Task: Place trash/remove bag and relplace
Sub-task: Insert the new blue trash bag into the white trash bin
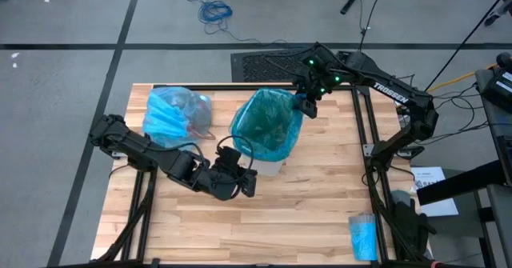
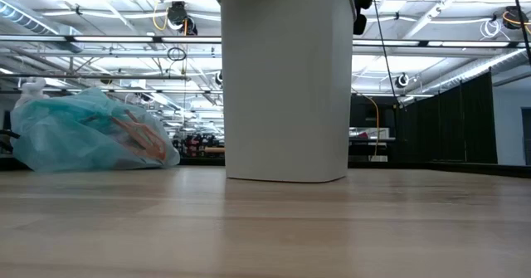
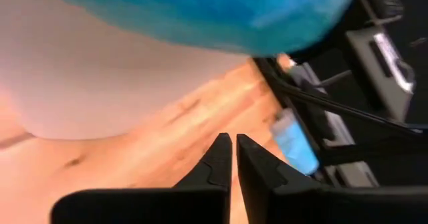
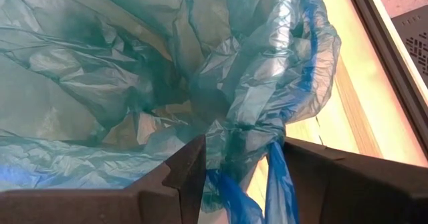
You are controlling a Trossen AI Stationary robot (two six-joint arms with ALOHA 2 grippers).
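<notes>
Table: I am working over a pale wooden butcher-block top with a dark frame around its edges.
Bin: a white bin is standing upright near the middle of the table, lined with a darker teal-green bag that is spilling over its rim.
My right gripper: I am pinching a bunched fold of that teal-green plastic at the bin's far right rim, my fingers clamped on it.
My left gripper: I am hovering just beside the bin's near side, high over the wood, fingers pressed nearly together with nothing between them.
The bag: the light sky-blue liner is lying full and bundled on the table's far left corner, well apart from the bin.
The trash: brownish and reddish shapes are showing through the liner's plastic, though I cannot make them out clearly.
Blue roll: it is lying at the table's near right edge.
Room: grey floor with a coiled blue cable; ceiling lights and shelving are showing beyond the table.
</notes>
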